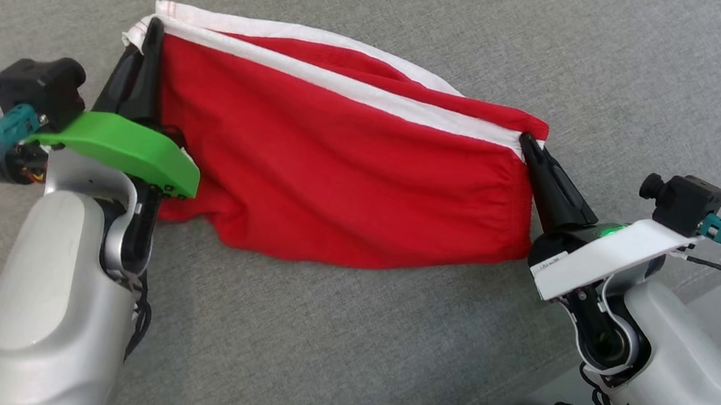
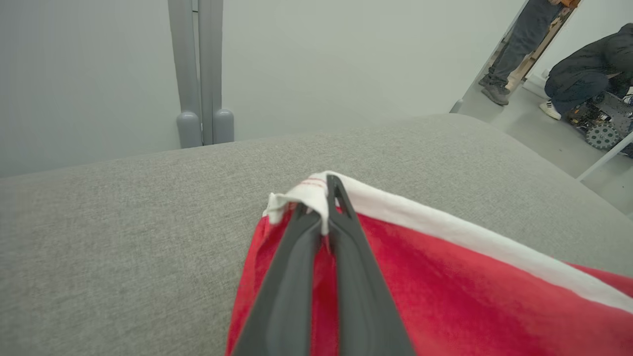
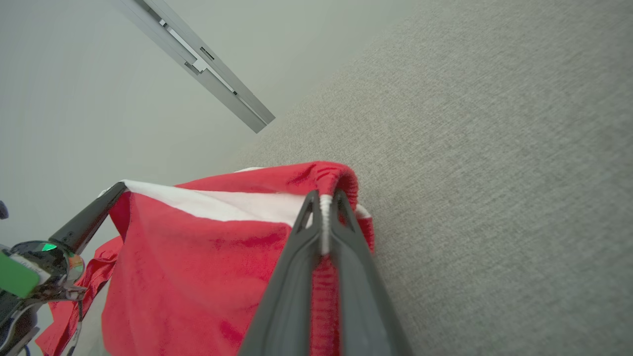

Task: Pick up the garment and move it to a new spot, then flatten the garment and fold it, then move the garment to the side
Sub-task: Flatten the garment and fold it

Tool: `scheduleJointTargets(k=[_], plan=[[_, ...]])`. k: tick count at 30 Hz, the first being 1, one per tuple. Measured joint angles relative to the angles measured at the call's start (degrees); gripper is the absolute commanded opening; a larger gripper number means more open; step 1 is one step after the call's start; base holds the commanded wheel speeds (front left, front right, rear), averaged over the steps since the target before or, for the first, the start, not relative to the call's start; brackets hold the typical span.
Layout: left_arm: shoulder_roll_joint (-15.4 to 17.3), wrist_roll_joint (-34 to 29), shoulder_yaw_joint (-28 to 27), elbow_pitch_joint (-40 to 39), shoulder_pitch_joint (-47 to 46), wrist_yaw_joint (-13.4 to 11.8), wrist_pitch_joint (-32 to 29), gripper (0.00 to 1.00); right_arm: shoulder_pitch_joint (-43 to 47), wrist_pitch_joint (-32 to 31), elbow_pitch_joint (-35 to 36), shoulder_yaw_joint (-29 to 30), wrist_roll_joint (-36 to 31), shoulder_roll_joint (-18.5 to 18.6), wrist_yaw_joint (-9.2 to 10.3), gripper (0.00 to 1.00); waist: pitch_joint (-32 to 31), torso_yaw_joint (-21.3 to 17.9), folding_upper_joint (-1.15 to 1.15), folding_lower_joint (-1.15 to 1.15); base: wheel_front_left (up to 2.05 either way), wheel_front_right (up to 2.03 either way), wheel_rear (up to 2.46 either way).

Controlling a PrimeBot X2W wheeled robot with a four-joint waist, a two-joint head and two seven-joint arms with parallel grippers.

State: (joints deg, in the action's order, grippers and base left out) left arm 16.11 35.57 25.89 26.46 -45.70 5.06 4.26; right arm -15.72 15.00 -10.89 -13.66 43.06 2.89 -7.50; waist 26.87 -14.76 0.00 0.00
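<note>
My left gripper (image 1: 152, 30) and right gripper (image 1: 526, 143), each pinching a corner, hold the garment (image 1: 342, 163) stretched from ten to four o'clock.

You look down on grey woven cushion (image 1: 379, 351). Beyond cushion's far edge, in your left wrist view: plain pale wall (image 2: 89, 74), twin grey posts (image 2: 200, 74) upright against it. Past cushion's far right corner: pale floor (image 2: 539, 133), standing person (image 2: 514, 44), crouching person (image 2: 588, 74), toothed wheel (image 2: 602, 137) close by. Light soft, even.
</note>
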Motion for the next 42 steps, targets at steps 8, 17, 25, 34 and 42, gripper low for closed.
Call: scheduleJointTargets(k=[8,17,25,34,42], plan=[[0.0,-1.5,1.6,9.3,-6.7,0.6,-0.3,0.00,-2.0,0.0,0.1,-0.5,1.7,0.0,0.00,0.00,2.6,-2.4,0.00,0.00,0.00,0.00,0.00],[-1.4,-2.4,2.5,16.0,-10.3,0.7,1.6,1.00,-3.2,0.0,-0.3,-1.0,1.7,0.0,0.00,0.93,2.9,-2.7,0.00,0.00,0.00,0.00,0.00],[-3.1,-2.6,3.6,20.1,-11.2,1.0,4.0,1.00,-3.1,0.0,-0.5,-0.4,0.4,-0.1,0.00,1.00,1.7,-2.0,0.00,0.00,0.00,0.00,0.00],[-3.1,-1.2,4.2,21.6,-6.4,0.7,3.1,1.00,0.5,0.0,-1.2,5.6,-9.4,-0.1,0.01,1.00,-2.5,-0.6,0.00,0.00,0.00,0.00,0.00],[-2.4,0.6,5.4,21.8,-1.2,-1.0,-5.8,1.00,3.7,0.0,0.1,10.2,-18.1,-0.1,0.00,1.00,-7.5,0.9,0.00,0.00,0.00,0.00,0.00]])
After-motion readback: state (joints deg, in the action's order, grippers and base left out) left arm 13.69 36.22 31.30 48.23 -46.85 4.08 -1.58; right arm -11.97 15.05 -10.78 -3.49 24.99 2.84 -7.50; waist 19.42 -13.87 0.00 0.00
